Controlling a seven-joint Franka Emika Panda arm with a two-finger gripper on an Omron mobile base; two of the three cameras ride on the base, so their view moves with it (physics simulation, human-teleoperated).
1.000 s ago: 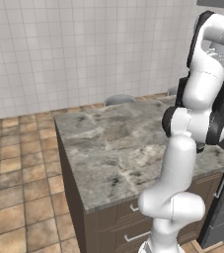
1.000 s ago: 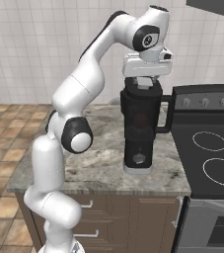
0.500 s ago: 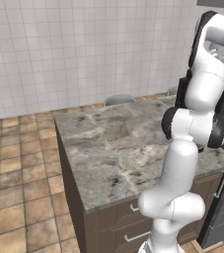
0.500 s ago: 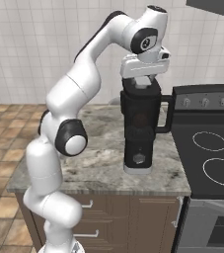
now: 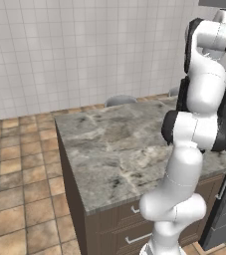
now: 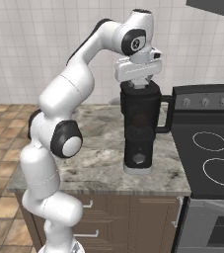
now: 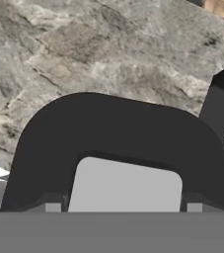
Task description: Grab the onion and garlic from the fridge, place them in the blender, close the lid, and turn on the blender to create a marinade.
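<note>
Lid (image 7: 123, 148) on blender (image 6: 140, 129): light, rigid, smooth; grey knob (image 7: 126, 187) best hold. Gripper (image 6: 139, 85) jaws straddle knob; grip unclear.

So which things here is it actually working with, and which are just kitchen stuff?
Part of the job:
- blender
- lid, on top of the blender
- gripper, right above the lid

Just there:
- stove
- stone counter
- drawers
</note>
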